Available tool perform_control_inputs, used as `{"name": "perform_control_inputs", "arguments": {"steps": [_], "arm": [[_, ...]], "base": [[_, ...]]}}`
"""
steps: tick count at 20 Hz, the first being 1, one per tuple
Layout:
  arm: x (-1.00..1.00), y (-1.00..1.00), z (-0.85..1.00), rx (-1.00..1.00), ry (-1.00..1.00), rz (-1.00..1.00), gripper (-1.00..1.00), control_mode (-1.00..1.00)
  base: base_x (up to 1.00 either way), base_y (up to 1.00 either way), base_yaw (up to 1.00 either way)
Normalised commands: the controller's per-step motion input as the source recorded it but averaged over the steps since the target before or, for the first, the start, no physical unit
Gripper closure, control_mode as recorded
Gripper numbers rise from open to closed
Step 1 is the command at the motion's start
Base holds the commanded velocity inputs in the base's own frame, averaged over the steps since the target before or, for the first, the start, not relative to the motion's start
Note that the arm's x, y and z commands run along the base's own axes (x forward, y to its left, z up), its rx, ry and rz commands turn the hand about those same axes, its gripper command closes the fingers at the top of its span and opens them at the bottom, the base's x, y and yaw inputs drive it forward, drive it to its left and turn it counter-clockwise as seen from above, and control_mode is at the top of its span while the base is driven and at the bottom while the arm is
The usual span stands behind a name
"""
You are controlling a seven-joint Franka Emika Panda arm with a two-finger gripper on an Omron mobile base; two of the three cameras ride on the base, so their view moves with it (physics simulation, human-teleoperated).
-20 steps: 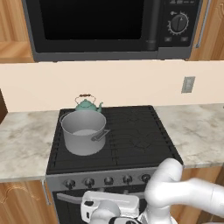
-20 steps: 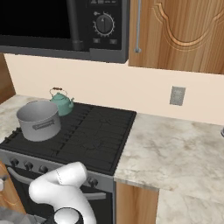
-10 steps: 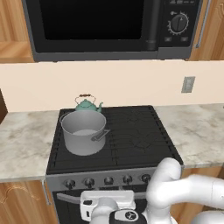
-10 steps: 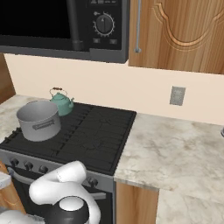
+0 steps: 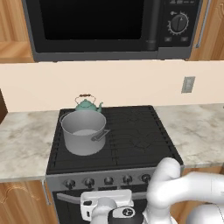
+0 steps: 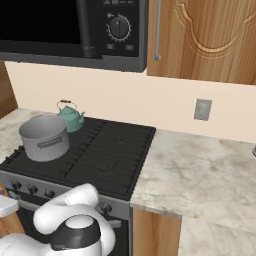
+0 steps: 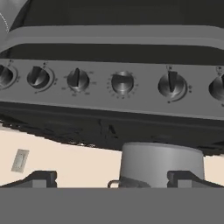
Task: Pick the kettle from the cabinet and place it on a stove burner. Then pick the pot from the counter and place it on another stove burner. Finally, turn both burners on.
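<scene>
No readable text anywhere; faint tick marks around the microwave dial [image 5: 178,21] and the stove knobs [image 7: 122,82], too small to make out.

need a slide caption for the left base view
Pot and kettle sit on the stove burners; open end effector faces the knobs.

Brushed grey metal pot [image 5: 83,132], glossy teal kettle [image 5: 86,105], matt black stove burners [image 5: 135,133], veined marble counter [image 5: 199,131], wood-grain cabinet [image 6: 210,37].

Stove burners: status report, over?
Gripper open, empty, facing the knob row. Pot on the front-left burner, kettle on the burner behind it, stove burners on the right bare. Nothing between fingertips and knobs.
</scene>
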Motion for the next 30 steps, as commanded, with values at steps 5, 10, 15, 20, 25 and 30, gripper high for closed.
{"name": "perform_control_inputs", "arguments": {"steps": [5, 10, 15, 20, 25, 30], "arm": [[0.18, 0.03, -0.16, 0.00, 0.00, 0.00, -1.00, -1.00], [0.14, 0.11, -0.19, -0.01, 0.00, 0.00, -1.00, -1.00], [0.13, 0.13, -0.20, 0.00, 0.00, 0.00, -1.00, -1.00], [0.15, 0.12, -0.18, 0.00, 0.00, 0.00, -1.00, -1.00], [0.21, 0.08, -0.15, 0.00, 0.00, 0.00, -1.00, -1.00], [0.18, 0.08, -0.17, 0.00, 0.00, 0.00, -1.00, -1.00]], "base": [[0.00, 0.00, 0.00], [0.00, 0.00, 0.00], [0.00, 0.00, 0.00], [0.00, 0.00, 0.00], [0.00, 0.00, 0.00], [0.00, 0.00, 0.00]]}}
